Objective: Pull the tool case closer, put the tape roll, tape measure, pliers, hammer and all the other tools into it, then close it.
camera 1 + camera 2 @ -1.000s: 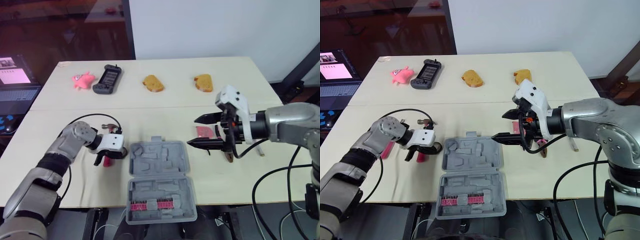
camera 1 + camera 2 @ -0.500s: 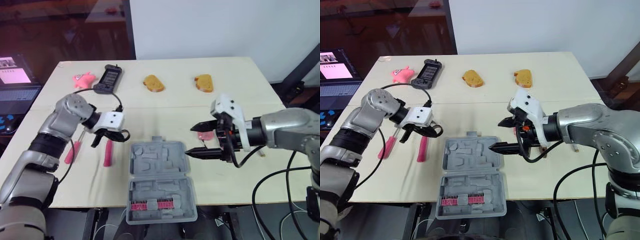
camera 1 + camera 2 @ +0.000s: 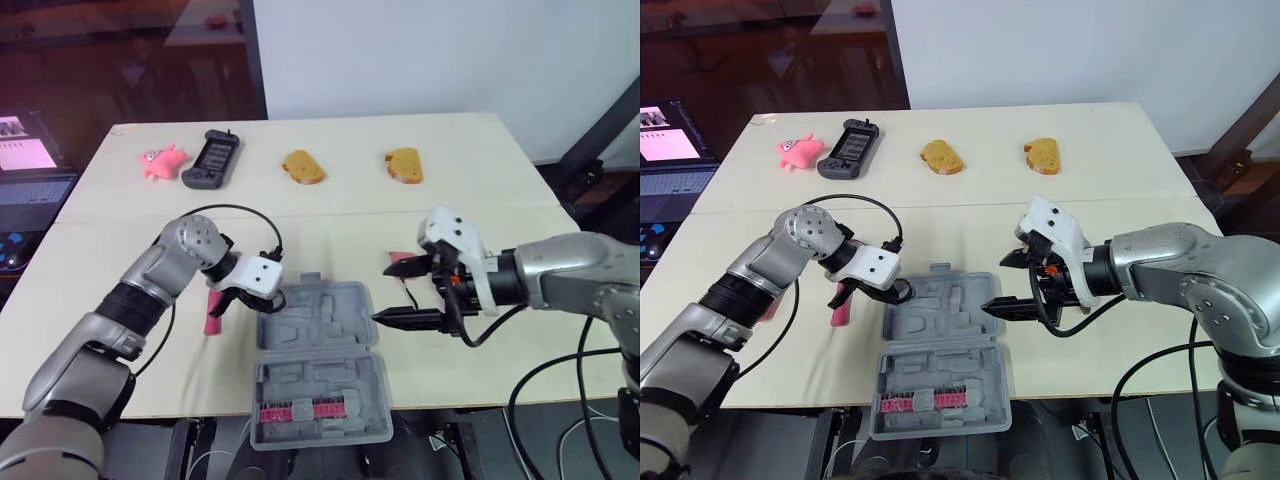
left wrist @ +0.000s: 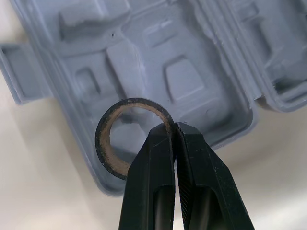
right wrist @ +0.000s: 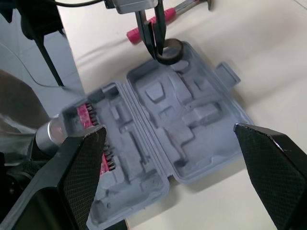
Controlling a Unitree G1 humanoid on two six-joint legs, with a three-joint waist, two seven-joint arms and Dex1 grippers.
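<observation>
The grey tool case lies open near the table's front edge, with pink bits in its near half. My left gripper is shut on the rim of a black tape roll, which hangs over the far left corner of the case. A pink-handled hammer lies just left of the case, partly behind my left arm. My right gripper stands open at the case's right side with nothing between its fingers. A red item lies by its far finger.
Along the table's far side sit a pink toy, a black handheld device and two bread-like pieces. Another pink-handled tool peeks out behind my left forearm. A laptop stands off the left edge.
My left gripper has swung from the hammer's side to the right, over the case's far left corner, carrying the tape roll. The right gripper has drifted a little nearer the case.
</observation>
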